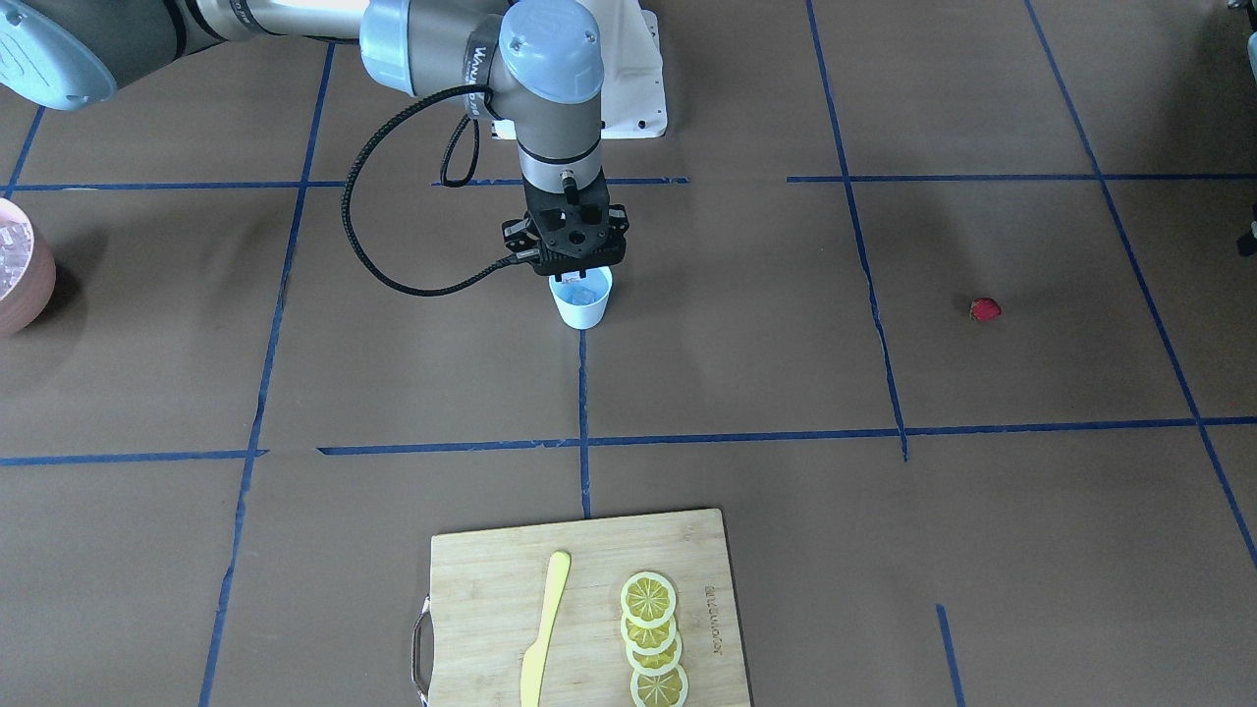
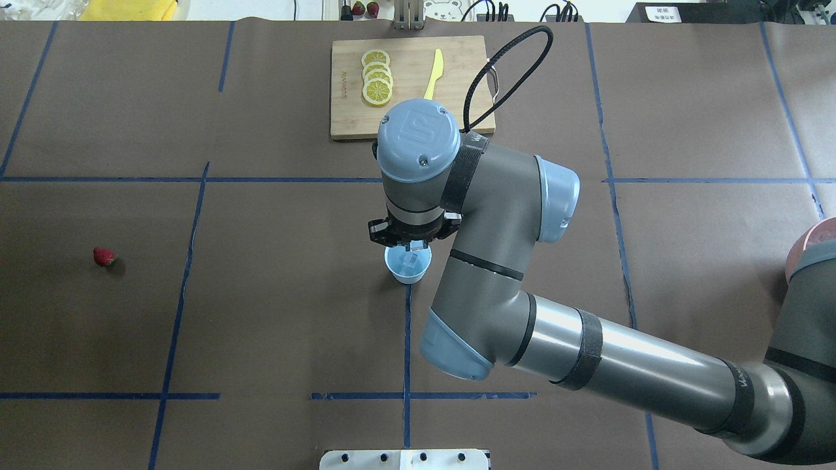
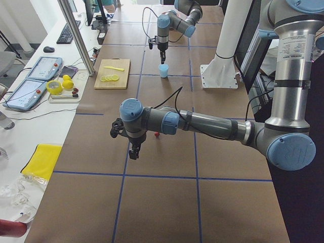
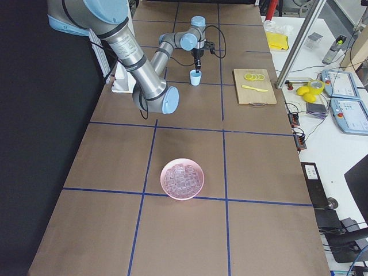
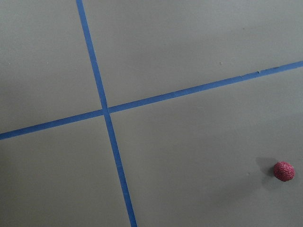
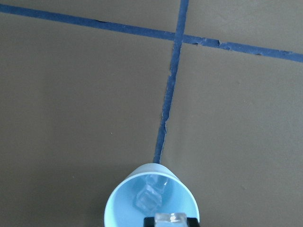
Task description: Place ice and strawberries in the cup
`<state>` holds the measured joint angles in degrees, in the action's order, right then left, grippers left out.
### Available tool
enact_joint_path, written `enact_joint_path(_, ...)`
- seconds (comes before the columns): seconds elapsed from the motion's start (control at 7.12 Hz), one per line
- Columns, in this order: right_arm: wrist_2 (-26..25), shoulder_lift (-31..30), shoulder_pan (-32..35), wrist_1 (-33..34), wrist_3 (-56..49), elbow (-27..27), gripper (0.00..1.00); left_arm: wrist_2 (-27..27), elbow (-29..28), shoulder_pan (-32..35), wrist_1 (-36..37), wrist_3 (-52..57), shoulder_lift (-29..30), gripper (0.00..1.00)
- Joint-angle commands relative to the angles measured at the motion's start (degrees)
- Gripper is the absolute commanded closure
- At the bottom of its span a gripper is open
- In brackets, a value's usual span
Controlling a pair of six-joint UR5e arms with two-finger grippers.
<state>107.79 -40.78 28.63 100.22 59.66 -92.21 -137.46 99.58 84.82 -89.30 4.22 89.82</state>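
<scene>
The pale blue cup (image 1: 581,312) stands at the middle of the table with two ice cubes (image 6: 147,198) inside it. My right gripper (image 1: 581,273) hangs straight over the cup's mouth. In the right wrist view it is shut on a third clear ice cube (image 6: 170,218) just above the rim. The dark-red strawberry (image 2: 103,256) lies alone on the brown paper far to my left. The left gripper (image 3: 134,152) hovers near it, a little beyond it towards the table's end. It shows only in the exterior left view, so I cannot tell whether it is open or shut.
A pink bowl (image 4: 162,178) full of ice cubes sits far to my right. On the far side of the table is a wooden cutting board (image 1: 481,589) with lemon slices (image 1: 650,638) and a yellow knife (image 1: 545,628). Blue tape lines cross the paper.
</scene>
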Motion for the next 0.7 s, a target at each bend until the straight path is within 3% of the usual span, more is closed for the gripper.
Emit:
enact_joint_path(0.0,-0.1,0.2,-0.4,-0.1,0.0,0.3,0.84,0.0,0.0,0.0,0.0,0.0,0.0,0.0)
enact_joint_path(0.14,-0.1,0.5,-0.6,-0.1,0.0,0.3,0.81,0.0,0.0,0.0,0.0,0.0,0.0,0.0)
enact_joint_path(0.28,-0.1,0.7,-0.6,-0.1,0.0,0.4,0.64,0.0,0.0,0.0,0.0,0.0,0.0,0.0)
enact_joint_path(0.42,-0.1,0.7,-0.6,-0.1,0.1,0.3,0.37,0.0,0.0,0.0,0.0,0.0,0.0,0.0)
enact_joint_path(0.56,-0.6,0.7,-0.6,-0.1,0.9,0.3,0.17,0.0,0.0,0.0,0.0,0.0,0.0,0.0)
